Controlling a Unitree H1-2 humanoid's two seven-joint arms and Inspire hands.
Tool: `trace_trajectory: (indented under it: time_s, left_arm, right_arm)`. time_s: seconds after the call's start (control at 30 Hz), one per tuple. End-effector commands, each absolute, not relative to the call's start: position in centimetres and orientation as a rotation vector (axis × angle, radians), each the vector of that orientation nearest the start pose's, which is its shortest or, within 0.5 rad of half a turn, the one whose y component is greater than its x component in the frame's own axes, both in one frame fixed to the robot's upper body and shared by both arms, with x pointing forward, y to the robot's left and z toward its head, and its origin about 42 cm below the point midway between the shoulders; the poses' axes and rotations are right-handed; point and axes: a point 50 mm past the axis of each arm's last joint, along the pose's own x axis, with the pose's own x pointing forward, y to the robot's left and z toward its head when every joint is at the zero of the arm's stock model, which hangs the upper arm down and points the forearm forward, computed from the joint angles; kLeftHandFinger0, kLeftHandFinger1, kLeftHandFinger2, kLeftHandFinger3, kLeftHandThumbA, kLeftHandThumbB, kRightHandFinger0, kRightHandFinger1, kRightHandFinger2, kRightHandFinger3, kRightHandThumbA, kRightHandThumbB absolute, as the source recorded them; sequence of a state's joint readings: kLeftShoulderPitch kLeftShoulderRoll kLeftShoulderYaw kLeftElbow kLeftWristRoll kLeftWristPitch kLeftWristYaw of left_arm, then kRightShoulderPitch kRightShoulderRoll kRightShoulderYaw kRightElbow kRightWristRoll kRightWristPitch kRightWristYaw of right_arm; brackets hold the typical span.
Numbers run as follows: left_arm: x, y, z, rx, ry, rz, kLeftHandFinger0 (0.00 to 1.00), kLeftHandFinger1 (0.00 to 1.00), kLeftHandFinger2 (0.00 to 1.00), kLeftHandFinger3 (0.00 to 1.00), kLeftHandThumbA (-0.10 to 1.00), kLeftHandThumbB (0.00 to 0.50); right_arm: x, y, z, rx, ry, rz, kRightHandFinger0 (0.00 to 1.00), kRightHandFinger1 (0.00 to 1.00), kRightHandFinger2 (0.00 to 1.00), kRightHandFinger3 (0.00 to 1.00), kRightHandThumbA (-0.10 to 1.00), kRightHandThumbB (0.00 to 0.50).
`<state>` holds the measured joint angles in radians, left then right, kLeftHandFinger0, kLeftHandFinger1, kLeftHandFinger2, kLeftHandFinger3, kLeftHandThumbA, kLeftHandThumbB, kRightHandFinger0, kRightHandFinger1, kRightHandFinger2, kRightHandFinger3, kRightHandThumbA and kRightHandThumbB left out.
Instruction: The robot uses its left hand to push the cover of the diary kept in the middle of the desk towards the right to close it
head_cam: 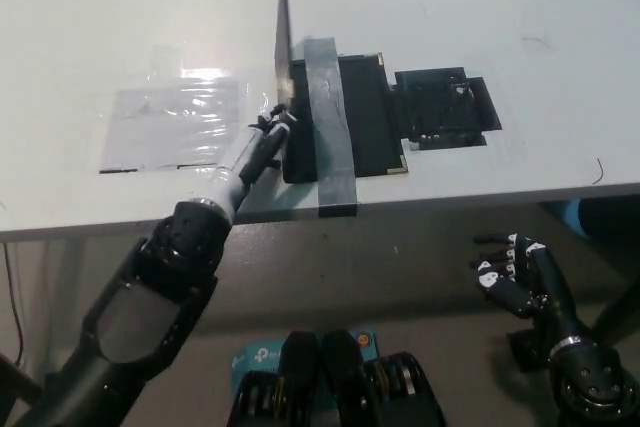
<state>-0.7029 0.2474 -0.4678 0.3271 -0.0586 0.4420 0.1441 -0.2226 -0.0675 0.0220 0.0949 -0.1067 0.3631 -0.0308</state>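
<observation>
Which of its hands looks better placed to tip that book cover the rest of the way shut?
The left hand: it is against the upright diary cover on its left side. The right hand hangs below the desk edge, away from the diary.

A single head view looks steeply down from above onto the white worktop [480, 7], which fills the upper half of the frame; its near edge crosses just below the left robot hand [262, 143]. Under that edge the floor shows, with the right robot hand [508, 272] hanging low, well apart from the left. Moderately near.
</observation>
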Motion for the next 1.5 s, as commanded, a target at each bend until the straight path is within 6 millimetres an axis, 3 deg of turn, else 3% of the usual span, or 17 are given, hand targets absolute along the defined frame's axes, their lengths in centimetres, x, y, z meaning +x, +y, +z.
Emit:
trace_trajectory:
  time_s: [0.0,0.33,0.37,0.4,0.43,0.47,0.5,0.7,0.83,0.87,0.93,1.0,1.03,1.07,1.1,1.2,1.47]
  left_arm:
    - [42.0,4.6,26.0,1.831,-0.888,-0.346,1.0,1.0,1.0,1.0,1.0,0.307]
    - [36.3,-1.9,30.4,1.735,-1.164,-0.414,1.0,1.0,1.0,1.0,1.0,0.222]
    - [35.4,-3.2,30.8,1.722,-1.193,-0.444,1.0,1.0,1.0,1.0,1.0,0.216]
    - [34.8,-4.0,30.8,1.716,-1.212,-0.463,1.0,1.0,1.0,1.0,1.0,0.21]
    - [34.6,-4.2,30.8,1.718,-1.215,-0.466,1.0,1.0,1.0,1.0,1.0,0.209]
    - [34.0,-5.1,30.6,1.718,-1.223,-0.485,1.0,1.0,1.0,1.0,1.0,0.197]
    - [33.6,-5.6,30.4,1.725,-1.231,-0.494,1.0,1.0,1.0,1.0,1.0,0.195]
    - [33.1,-6.3,28.7,1.777,-1.21,-0.536,1.0,1.0,1.0,1.0,1.0,0.08]
    - [33.9,-4.7,28.9,1.747,-1.13,-0.52,1.0,1.0,1.0,1.0,1.0,0.233]
    - [33.9,-3.5,30.2,1.628,-1.098,-0.518,1.0,1.0,1.0,1.0,1.0,0.335]
    - [33.6,-1.3,32.2,1.273,-1.03,-0.475,1.0,1.0,1.0,1.0,0.57,0.491]
    - [33.3,0.0,33.8,0.977,-0.947,-0.447,0.96,1.0,1.0,0.89,0.09,0.5]
    - [33.1,0.7,34.6,0.848,-0.887,-0.462,0.87,0.93,0.91,0.8,-0.01,0.5]
    - [33.0,1.6,35.6,0.681,-0.833,-0.469,1.0,1.0,1.0,1.0,0.58,0.238]
    - [32.8,3.8,37.3,0.364,-0.736,-0.471,1.0,1.0,1.0,1.0,1.0,0.162]
    - [32.7,8.0,40.3,0.027,-0.698,-0.454,1.0,1.0,1.0,1.0,1.0,0.059]
    - [31.5,18.4,43.3,-0.769,-0.677,-0.5,1.0,1.0,1.0,1.0,1.0,0.139]
  right_arm:
    - [36.3,-21.4,14.1,-0.189,0.136,0.039,0.26,0.33,0.42,0.62,0.34,0.059]
    - [37.0,-21.1,14.3,-0.217,0.175,0.045,0.23,0.33,0.46,0.65,0.13,0.025]
    - [37.1,-21.1,14.3,-0.191,0.113,0.082,0.33,0.47,0.66,0.87,0.04,0.04]
    - [37.0,-21.2,14.4,-0.317,-0.006,0.14,0.66,0.89,1.0,1.0,0.2,0.01]
    - [37.0,-21.1,14.4,-0.377,-0.027,0.154,0.91,1.0,1.0,1.0,0.3,0.031]
    - [38.7,-20.9,15.2,-0.897,-0.145,0.212,1.0,1.0,1.0,1.0,0.52,0.07]
    - [39.2,-20.9,15.3,-1.119,-0.213,0.238,1.0,1.0,1.0,1.0,0.55,0.066]
    - [39.3,-20.5,15.2,-1.13,-0.215,0.245,1.0,1.0,1.0,1.0,0.55,0.067]
    - [38.8,-21.0,14.7,-1.135,-0.205,0.245,1.0,1.0,1.0,1.0,0.55,0.067]
    - [38.7,-21.0,14.7,-1.135,-0.204,0.243,1.0,1.0,1.0,1.0,0.55,0.067]
    - [38.6,-21.0,14.6,-1.137,-0.205,0.243,1.0,1.0,1.0,1.0,0.55,0.067]
    - [38.6,-21.2,14.5,-1.135,-0.206,0.236,1.0,1.0,1.0,1.0,0.55,0.067]
    - [38.6,-21.3,14.5,-1.135,-0.206,0.234,1.0,1.0,1.0,1.0,0.55,0.067]
    - [38.0,-21.1,14.5,-0.79,-0.054,0.14,0.72,0.7,0.77,0.93,0.44,0.036]
    - [36.3,-21.2,13.5,-0.253,0.144,0.051,0.42,0.48,0.58,0.75,0.37,0.055]
    - [36.2,-21.5,13.3,-0.24,0.152,0.045,0.38,0.39,0.47,0.67,0.35,0.061]
    - [35.9,-21.6,13.5,-0.242,0.15,0.041,0.34,0.36,0.42,0.64,0.35,0.047]
